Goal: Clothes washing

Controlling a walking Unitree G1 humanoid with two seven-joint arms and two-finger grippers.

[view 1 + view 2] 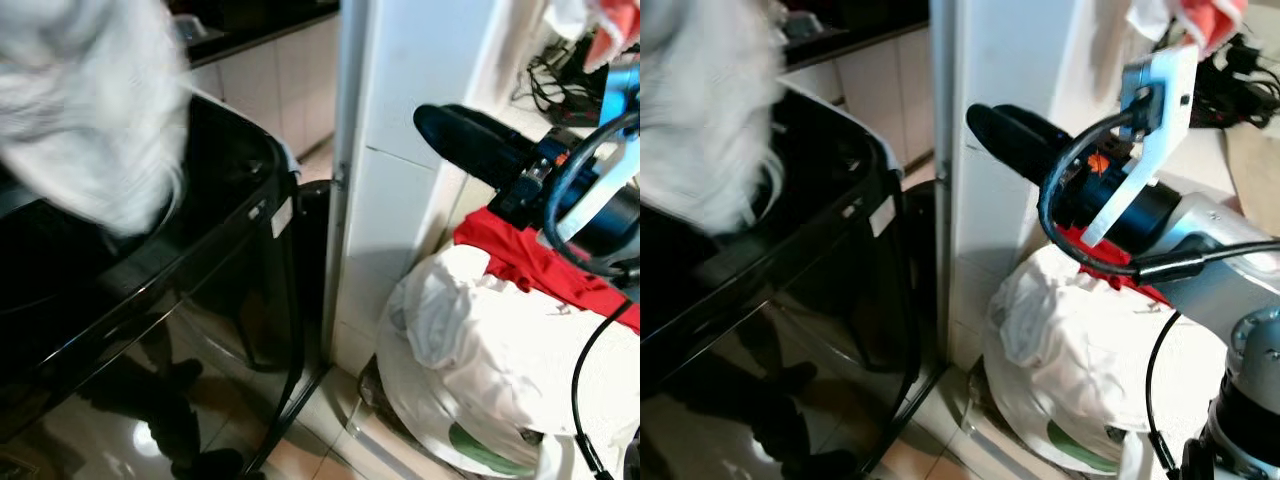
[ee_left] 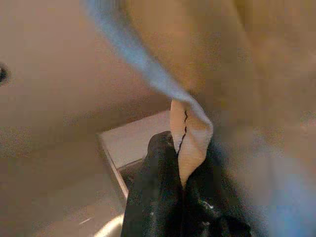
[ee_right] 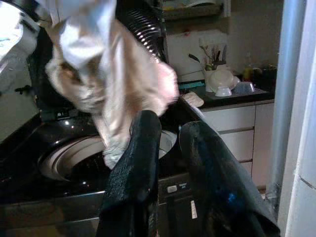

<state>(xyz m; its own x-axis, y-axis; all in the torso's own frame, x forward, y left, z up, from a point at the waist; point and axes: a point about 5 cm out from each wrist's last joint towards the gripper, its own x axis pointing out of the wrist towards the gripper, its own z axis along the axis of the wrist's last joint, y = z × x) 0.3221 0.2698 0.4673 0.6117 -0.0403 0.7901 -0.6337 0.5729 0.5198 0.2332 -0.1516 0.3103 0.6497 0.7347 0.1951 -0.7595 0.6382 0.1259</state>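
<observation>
A white garment (image 1: pixel 90 120), blurred, hangs over the open top of the black washing machine (image 1: pixel 200 240). My left gripper (image 2: pixel 182 148) is shut on a fold of this garment (image 2: pixel 190 131). In the right wrist view the garment (image 3: pixel 108 74) dangles above the drum opening (image 3: pixel 64 158). My right gripper (image 1: pixel 470 140) is raised beside the white pillar, right of the machine; it is open with nothing between its fingers (image 3: pixel 133 168). Below it a laundry basket (image 1: pixel 440 440) holds white clothes (image 1: pixel 480 340) and a red garment (image 1: pixel 530 265).
A white pillar (image 1: pixel 400 150) stands between the washer and the basket. Behind it, a kitchen counter carries dishes (image 3: pixel 227 84). Cables (image 1: pixel 560 70) lie at the far right. Glossy tile floor (image 1: pixel 330 440) runs between machine and basket.
</observation>
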